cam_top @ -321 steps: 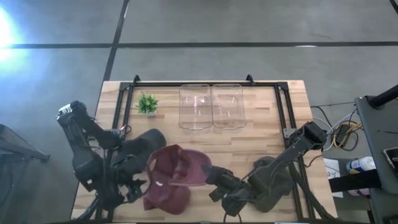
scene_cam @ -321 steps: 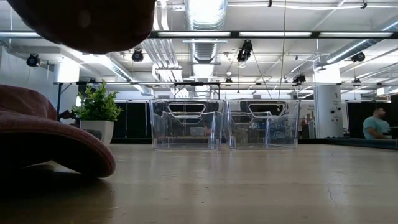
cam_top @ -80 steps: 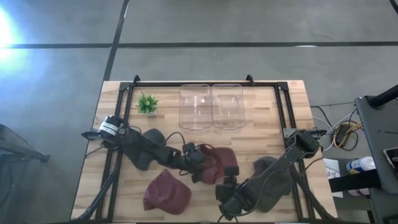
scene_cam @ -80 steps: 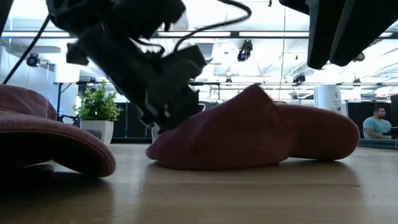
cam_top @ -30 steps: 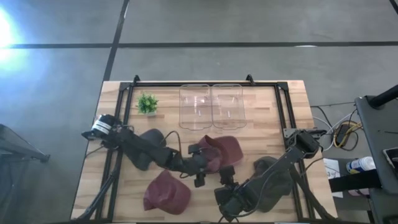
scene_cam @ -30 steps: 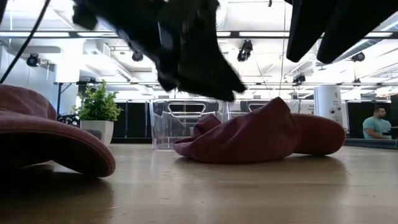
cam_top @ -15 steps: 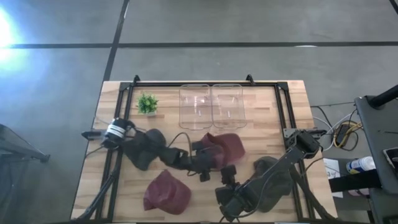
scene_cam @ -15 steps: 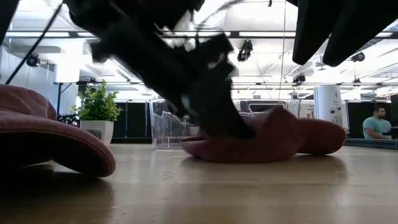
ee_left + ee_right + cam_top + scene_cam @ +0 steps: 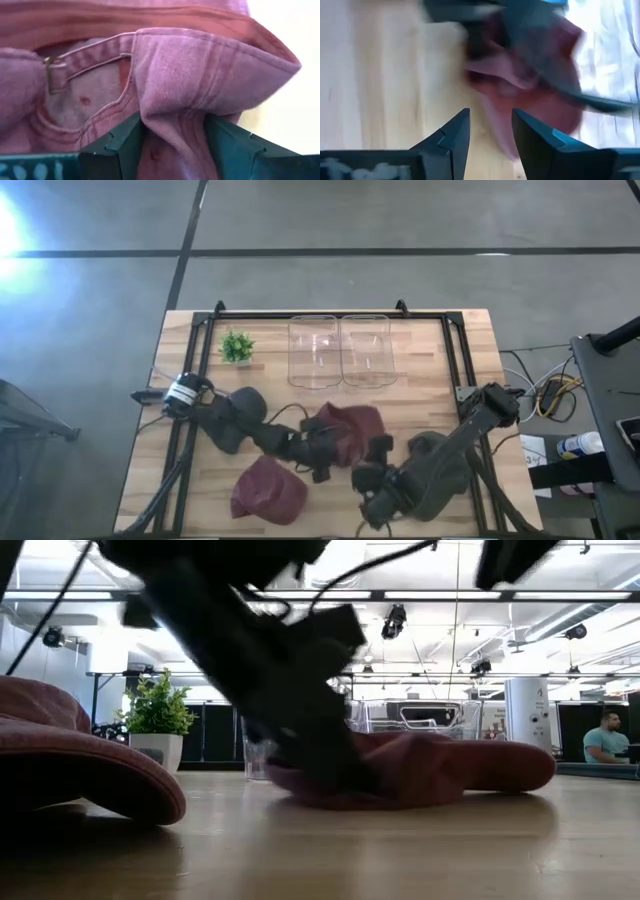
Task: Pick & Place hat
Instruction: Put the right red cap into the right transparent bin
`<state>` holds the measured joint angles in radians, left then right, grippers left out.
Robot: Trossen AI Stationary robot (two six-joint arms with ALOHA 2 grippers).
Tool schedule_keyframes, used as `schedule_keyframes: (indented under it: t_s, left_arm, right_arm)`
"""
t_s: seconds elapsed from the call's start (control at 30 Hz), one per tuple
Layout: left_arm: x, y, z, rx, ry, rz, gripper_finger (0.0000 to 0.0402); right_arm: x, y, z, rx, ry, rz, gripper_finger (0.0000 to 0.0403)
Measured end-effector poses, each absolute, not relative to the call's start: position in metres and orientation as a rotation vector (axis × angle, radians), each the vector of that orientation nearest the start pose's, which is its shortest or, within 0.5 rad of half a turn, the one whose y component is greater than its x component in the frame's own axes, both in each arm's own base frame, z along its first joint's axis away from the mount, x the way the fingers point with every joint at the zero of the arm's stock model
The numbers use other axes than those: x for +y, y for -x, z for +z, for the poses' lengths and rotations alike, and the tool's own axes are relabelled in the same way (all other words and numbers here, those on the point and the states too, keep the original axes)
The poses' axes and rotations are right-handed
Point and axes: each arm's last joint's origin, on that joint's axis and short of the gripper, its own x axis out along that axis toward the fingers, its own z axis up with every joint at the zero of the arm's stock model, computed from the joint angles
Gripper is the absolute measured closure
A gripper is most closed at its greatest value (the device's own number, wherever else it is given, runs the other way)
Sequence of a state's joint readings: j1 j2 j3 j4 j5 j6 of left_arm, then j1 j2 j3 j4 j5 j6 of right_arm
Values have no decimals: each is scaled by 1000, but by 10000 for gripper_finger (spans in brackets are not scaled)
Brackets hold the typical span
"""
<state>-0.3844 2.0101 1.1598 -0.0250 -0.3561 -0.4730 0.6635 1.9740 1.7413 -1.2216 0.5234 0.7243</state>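
High view puts the maroon hat (image 9: 355,427) at the centre of the frame, lying crumpled on the wooden table (image 9: 420,395) just below the two clear bins (image 9: 340,350). The left gripper (image 9: 322,452) sits at the hat's lower-left edge, and the left wrist view shows a fold of the hat's fabric (near its strap and buckle) (image 9: 170,135) lying between the spread fingers (image 9: 115,145); whether they pinch it I cannot tell. The right gripper (image 9: 375,455) hovers just right of it, at the hat's lower-right edge, its jaws parted and empty in its wrist view, with the hat's edge in view between the fingertips (image 9: 455,135). A second maroon hat (image 9: 268,490) lies apart at lower left. A small potted plant (image 9: 237,346) stands at upper left.
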Motion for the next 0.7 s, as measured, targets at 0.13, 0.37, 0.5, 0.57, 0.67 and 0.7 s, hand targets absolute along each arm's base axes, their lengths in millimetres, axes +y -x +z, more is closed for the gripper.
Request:
schedule_keyframes:
  t_s: [0.13,0.37,0.5,0.57,0.67,0.7]
  left_arm:
    - [-174,-349,130,867,86,113,191]
    - [-210,-316,154,873,80,25,191]
    - [-213,-302,176,847,107,48,191]
    - [-215,-296,184,843,107,48,191]
    - [-215,-287,201,792,148,57,191]
    - [-214,-286,206,763,164,77,191]
  right_arm:
    - [208,-326,258,1094,-62,-401,266]
    - [200,-353,219,1095,-174,-315,266]
    - [202,-355,192,1087,-168,-259,275]
    - [203,-354,179,1079,-167,-211,283]
    - [199,-348,155,1103,-196,-191,298]
    - [196,-343,147,1132,-192,-204,303]
